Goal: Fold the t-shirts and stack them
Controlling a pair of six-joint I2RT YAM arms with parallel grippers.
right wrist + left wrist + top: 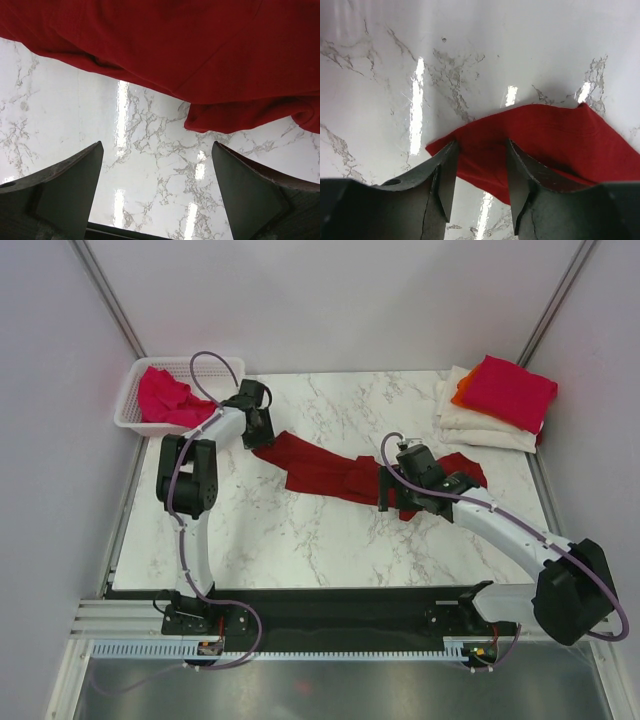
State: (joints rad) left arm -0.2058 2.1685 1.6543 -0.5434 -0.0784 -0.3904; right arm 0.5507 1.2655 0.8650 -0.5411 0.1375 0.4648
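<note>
Dark red t-shirt across marble, left claw parted over its corner

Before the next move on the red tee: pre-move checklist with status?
1. Left gripper open: ok, fingers apart astride the corner of the dark red cloth t-shirt.
2. Right gripper empty: ok, open, only the white marble table between its fingers.
3. Red shirt spread flat: not ok, bunched in a long band.
4. Folded stack of magenta, orange and cream shirts tidy: ok.
5. White plastic mesh basket emptied: not ok, bright pink cloth inside.
</note>
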